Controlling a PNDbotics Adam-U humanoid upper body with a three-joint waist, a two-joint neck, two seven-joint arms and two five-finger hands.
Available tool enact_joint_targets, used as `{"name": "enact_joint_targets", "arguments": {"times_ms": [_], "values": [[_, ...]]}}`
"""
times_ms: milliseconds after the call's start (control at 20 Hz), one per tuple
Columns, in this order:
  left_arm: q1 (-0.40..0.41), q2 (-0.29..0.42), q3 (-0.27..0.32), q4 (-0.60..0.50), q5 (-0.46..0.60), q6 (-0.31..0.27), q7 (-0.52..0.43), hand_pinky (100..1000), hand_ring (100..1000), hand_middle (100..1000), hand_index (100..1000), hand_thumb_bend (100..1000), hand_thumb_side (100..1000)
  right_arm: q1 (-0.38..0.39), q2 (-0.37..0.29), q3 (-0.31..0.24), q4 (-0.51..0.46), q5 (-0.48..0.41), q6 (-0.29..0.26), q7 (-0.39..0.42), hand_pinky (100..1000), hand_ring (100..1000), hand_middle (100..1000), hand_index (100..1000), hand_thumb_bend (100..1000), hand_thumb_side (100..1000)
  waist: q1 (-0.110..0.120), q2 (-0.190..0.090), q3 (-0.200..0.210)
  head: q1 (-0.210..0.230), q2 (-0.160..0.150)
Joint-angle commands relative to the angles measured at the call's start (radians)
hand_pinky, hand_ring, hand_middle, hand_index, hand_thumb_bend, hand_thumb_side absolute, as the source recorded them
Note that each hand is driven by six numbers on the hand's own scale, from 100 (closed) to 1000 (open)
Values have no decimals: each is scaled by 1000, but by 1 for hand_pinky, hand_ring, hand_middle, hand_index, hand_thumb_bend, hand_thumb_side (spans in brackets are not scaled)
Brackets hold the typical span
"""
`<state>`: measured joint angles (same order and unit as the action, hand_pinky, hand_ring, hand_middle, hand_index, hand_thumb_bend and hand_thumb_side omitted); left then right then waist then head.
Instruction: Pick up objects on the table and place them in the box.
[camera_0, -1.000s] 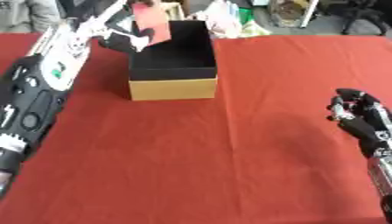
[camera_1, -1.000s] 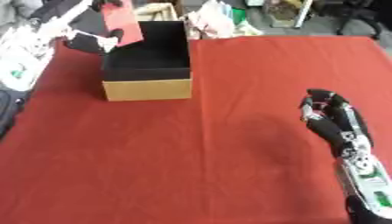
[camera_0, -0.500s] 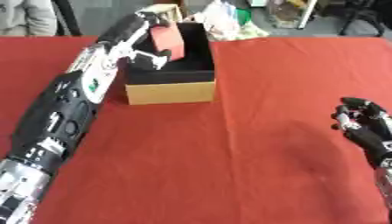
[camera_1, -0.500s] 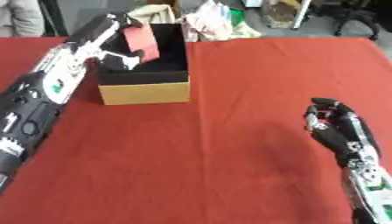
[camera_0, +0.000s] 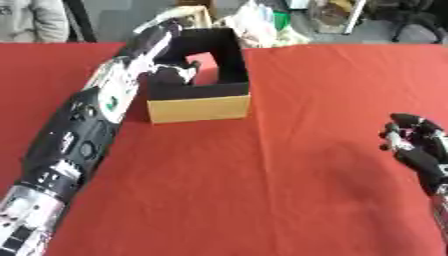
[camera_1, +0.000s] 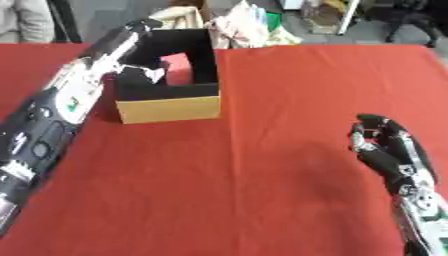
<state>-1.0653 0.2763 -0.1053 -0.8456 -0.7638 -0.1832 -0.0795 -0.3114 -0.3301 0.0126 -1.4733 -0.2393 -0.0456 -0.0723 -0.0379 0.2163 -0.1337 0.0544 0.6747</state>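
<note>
**Left eye view: placement into box under way**

Nearest, the right hand (camera_1: 389, 147) hovers idle over the lower right of the red bench (camera_0: 289, 165), fingers relaxed and holding nothing. Beyond it, the box (camera_0: 199, 102) stands on the bench at upper left, tan outside, black inside. The left hand (camera_0: 171, 75) reaches over the box's left wall, fingers open beside a red object (camera_0: 206, 70) that sits low inside the box.

Judgement: the placing step is in hand. The next move calls for the hand to lift clear without catching the wall. No other loose object shows on the bench.
</note>
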Motion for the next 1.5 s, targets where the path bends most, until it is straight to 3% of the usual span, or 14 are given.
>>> {"name": "enact_joint_targets", "arguments": {"times_ms": [50, 150, 350, 600, 750, 1150, 1300, 1500], "values": [[-9, 44, 0, -59, 66, 13, 8, 782, 833, 861, 937, 187, 286, -5, -19, -10, -11, 4, -2, 0, 515, 613, 575, 707, 100, 100, -1, -24, 4, -7, -6], [6, 70, -17, -118, 123, 13, 5, 767, 807, 832, 926, 142, 198, 1, -22, -13, -9, 5, -3, -3, 515, 613, 574, 707, 100, 100, -2, -28, 14, -12, -3], [82, 152, -47, -304, 307, 42, -18, 749, 794, 813, 920, 100, 187, 10, -29, -21, -10, 3, -6, -10, 515, 613, 575, 707, 100, 100, -2, -37, 37, -23, 4], [278, 267, -26, -591, 593, 154, -33, 728, 786, 807, 928, 100, 211, 21, -36, -31, -12, 0, -8, -19, 516, 614, 575, 711, 100, 100, -3, -48, 67, -29, 15], [402, 292, 11, -720, 720, 218, -28, 714, 780, 805, 931, 100, 224, 25, -40, -36, -17, -4, -11, -23, 516, 614, 576, 712, 100, 100, -4, -54, 82, -27, 26], [649, 226, 98, -924, 820, 281, -19, 697, 774, 800, 942, 100, 269, 25, -39, -50, -40, -19, -16, -43, 518, 620, 586, 720, 100, 100, -10, -56, 105, -5, 71], [706, 190, 121, -943, 822, 299, -17, 694, 773, 797, 942, 100, 304, 26, -35, -52, -47, -25, -19, -49, 518, 623, 592, 722, 100, 100, -13, -56, 111, -10, 92], [757, 154, 141, -946, 829, 312, -22, 693, 772, 794, 942, 100, 339, 27, -31, -54, -56, -38, -25, -56, 520, 626, 596, 721, 100, 100, -16, -55, 120, -23, 95]]}}
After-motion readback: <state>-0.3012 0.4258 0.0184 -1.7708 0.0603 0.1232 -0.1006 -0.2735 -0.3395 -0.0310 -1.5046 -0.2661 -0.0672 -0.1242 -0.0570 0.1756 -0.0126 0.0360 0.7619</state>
